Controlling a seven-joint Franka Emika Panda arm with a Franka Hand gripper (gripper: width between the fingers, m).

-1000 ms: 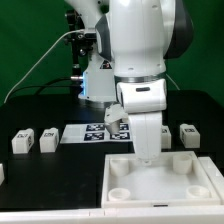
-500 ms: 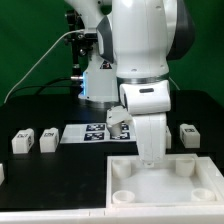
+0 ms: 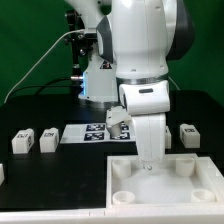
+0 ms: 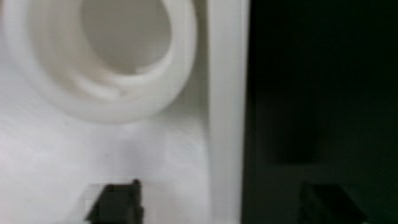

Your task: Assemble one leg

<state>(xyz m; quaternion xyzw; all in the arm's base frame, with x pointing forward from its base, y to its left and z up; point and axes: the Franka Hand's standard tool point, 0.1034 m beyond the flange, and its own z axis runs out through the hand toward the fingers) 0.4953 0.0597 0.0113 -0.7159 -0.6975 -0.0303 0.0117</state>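
Note:
Four white legs with black-and-white markers stand on the black table in the exterior view: two at the left (image 3: 22, 142) (image 3: 47, 139) and two at the right (image 3: 188, 134). My gripper (image 3: 148, 163) hangs low over the far edge of the large white tray (image 3: 165, 190), apart from every leg. In the wrist view my gripper (image 4: 222, 203) is open and empty. One fingertip (image 4: 118, 201) is over the tray (image 4: 107, 140) near a round corner socket (image 4: 111, 55). The other is over the black table, with the tray's edge between them.
The marker board (image 3: 92, 133) lies behind the tray, between the left legs and my arm. A small white object (image 3: 2, 172) shows at the exterior view's left edge. Equipment and cables stand at the back (image 3: 85, 60).
My arm has shifted slightly toward the exterior view's right and a little lower over the tray's far edge. The legs have not moved, but the tray has shifted slightly to the right.

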